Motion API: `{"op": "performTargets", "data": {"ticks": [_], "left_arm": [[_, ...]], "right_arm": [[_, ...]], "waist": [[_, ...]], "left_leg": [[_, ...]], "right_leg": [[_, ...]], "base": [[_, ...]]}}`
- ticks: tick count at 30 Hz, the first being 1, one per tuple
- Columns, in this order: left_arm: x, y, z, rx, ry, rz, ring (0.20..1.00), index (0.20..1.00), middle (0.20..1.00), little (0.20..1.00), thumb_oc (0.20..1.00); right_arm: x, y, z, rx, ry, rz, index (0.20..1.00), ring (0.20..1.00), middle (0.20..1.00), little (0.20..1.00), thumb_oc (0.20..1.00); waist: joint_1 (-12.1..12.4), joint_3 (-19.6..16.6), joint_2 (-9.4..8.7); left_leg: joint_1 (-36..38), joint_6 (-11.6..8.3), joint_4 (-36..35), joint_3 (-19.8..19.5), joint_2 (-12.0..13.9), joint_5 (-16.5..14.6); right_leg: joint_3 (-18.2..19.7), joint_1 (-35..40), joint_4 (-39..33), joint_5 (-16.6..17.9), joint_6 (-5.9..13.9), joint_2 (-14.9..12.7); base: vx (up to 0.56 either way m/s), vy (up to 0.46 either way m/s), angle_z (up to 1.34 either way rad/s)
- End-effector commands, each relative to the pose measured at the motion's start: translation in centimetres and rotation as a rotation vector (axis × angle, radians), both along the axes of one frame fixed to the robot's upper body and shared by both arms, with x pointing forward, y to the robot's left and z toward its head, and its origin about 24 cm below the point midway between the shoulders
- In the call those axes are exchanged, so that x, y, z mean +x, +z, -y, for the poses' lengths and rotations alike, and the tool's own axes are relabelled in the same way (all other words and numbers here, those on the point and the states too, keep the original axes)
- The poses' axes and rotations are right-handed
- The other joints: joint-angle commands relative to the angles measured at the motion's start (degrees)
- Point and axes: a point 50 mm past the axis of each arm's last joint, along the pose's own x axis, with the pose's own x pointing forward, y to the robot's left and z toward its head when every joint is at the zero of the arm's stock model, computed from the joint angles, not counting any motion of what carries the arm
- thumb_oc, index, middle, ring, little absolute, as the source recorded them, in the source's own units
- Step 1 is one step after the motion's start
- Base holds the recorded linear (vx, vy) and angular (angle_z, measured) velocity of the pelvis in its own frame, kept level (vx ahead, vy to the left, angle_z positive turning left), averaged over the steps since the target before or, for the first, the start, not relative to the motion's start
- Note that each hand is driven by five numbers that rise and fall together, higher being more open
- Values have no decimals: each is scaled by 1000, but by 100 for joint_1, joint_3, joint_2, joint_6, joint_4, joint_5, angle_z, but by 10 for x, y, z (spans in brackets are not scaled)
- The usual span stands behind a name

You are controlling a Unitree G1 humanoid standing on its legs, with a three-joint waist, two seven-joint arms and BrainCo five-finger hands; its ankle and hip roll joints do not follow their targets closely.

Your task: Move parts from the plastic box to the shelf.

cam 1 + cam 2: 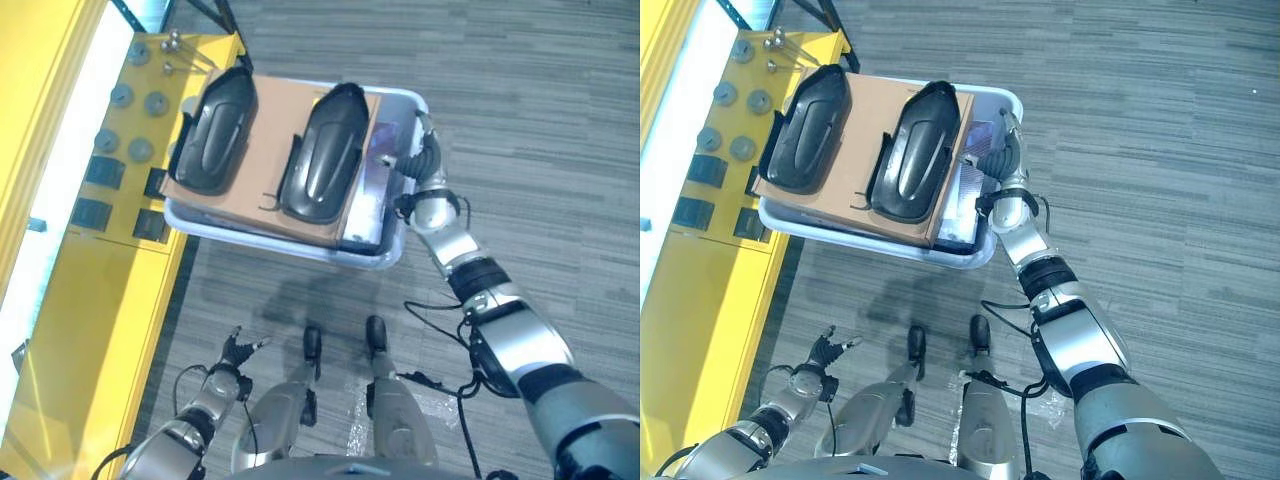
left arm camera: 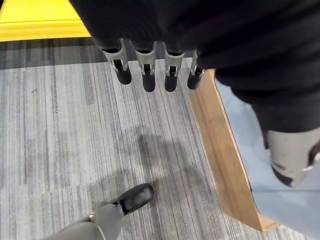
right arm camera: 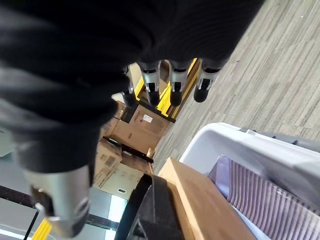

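Observation:
The pale plastic box stands ahead of me beside the yellow shelf. A cardboard sheet lies across it and carries two black moulded parts, one on the left and one on the right. My right hand hovers over the box's right rim. In the right wrist view its fingers are straight and hold nothing, with the rim and a black part below them. Low by my side, my left hand is open over the carpet, fingers straight.
On the shelf lie several grey round discs, black square pieces and small metal pieces. A striped bag sits in the box beside the cardboard. Stacked cardboard cartons stand beyond. Grey carpet spreads to the right.

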Motion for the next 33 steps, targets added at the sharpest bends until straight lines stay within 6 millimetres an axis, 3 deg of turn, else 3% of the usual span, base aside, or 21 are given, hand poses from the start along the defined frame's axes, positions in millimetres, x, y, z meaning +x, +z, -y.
{"op": "performTargets", "data": {"ticks": [1, 9, 13, 22, 26, 33], "left_arm": [[-1, -2, -14, 70, 17, -22, 1000, 1000, 1000, 1000, 1000], [4, 2, -22, 79, 38, -12, 1000, 1000, 1000, 1000, 1000], [8, 4, -19, 67, 30, 4, 1000, 1000, 1000, 1000, 1000], [7, 3, -19, 75, 23, -6, 1000, 1000, 1000, 1000, 1000], [7, 4, -21, 86, 51, 0, 1000, 1000, 1000, 1000, 1000], [10, 6, -23, 88, 92, 16, 1000, 1000, 1000, 1000, 1000]], "right_arm": [[9, 24, -16, -55, 26, 49, 1000, 1000, 1000, 1000, 1000], [21, 25, -21, -70, 20, -33, 1000, 1000, 1000, 1000, 1000], [24, 35, -17, -84, 0, -28, 1000, 1000, 1000, 1000, 1000], [25, 40, -15, -52, -31, -11, 1000, 1000, 1000, 1000, 1000], [17, 52, -21, 24, -41, 126, 1000, 1000, 1000, 1000, 1000], [4, 77, -29, -1, -42, 282, 1000, 1000, 1000, 1000, 1000]], "waist": [[148, -194, -285], [327, -21, -569], [423, 84, -672], [530, 121, -699], [472, 112, -673], [384, 62, -629]], "left_leg": [[-305, -567, -17, 28, 288, 31], [-530, -586, -17, -43, 376, 116], [-658, -623, -17, -177, 392, 183], [-753, -628, -17, -342, 361, 220], [-734, -613, -17, -333, 337, 206], [-620, -558, -17, -245, 314, 128]], "right_leg": [[190, 399, 52, -623, 397, -317], [143, 203, 34, -531, 390, -211], [14, 156, 27, -524, 370, -197], [-135, 164, 28, -548, 379, -226], [-140, 180, 51, -569, 393, -255], [-106, 210, 145, -629, 407, -324]], "base": [[-15, -8, 10], [-10, -11, 3], [-5, -15, 14], [5, 11, 17], [6, 34, 9], [-2, 27, -2]]}}
